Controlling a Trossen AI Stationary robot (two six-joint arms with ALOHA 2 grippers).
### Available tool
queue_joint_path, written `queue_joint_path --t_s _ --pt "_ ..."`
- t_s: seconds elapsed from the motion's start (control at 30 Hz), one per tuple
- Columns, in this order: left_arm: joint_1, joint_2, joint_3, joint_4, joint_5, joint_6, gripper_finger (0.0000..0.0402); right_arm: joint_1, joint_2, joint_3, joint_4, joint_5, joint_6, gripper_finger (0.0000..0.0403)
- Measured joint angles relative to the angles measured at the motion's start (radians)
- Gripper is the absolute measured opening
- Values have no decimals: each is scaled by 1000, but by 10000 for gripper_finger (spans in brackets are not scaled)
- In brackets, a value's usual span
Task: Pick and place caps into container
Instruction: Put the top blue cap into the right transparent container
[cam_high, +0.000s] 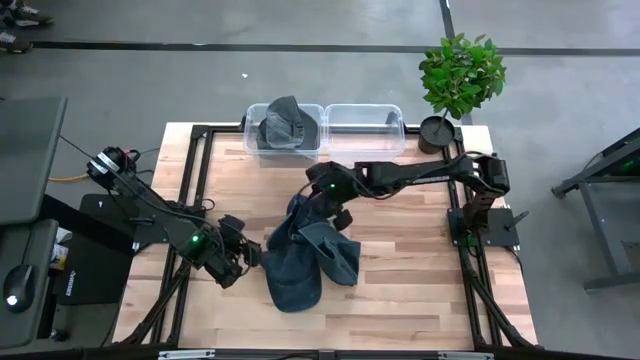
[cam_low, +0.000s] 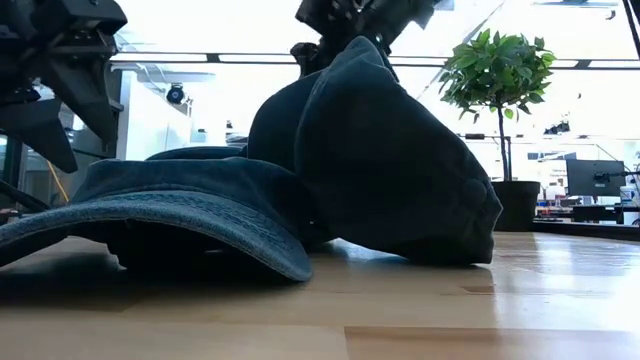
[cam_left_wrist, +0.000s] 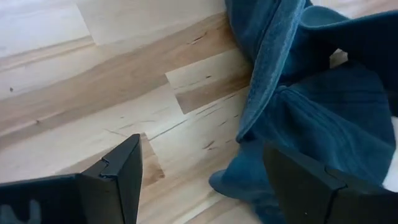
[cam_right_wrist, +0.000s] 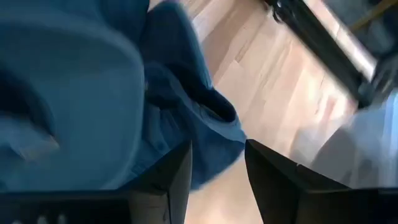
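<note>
I have the pile of caps mid-table, one grey cap already in the left container. My right gripper sits over the pile's top edge; whether it grips cloth, I cannot tell. My left gripper waits agape beside it, empty. Soft, floppy cloth: I'd pinch a stiff brim
</note>
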Motion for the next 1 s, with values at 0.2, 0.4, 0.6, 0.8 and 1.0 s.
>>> queue_joint_path --t_s 0.2,0.4,0.6,0.8,1.0 --pt "0 0 0 -1 -56 -94 262 -14 0 -61 42 81 -214 144" --pt "0 0 0 -2 -75 -159 262 -40 0 -151 241 -25 -279 145" --pt "1 0 0 -3 -71 -191 262 -65 0 -203 358 -108 -243 179" --pt "0 0 0 -7 -69 -220 262 -86 15 -233 505 -112 -255 241" --pt "1 0 0 -9 -38 -222 262 -92 103 -234 570 -138 -352 259"
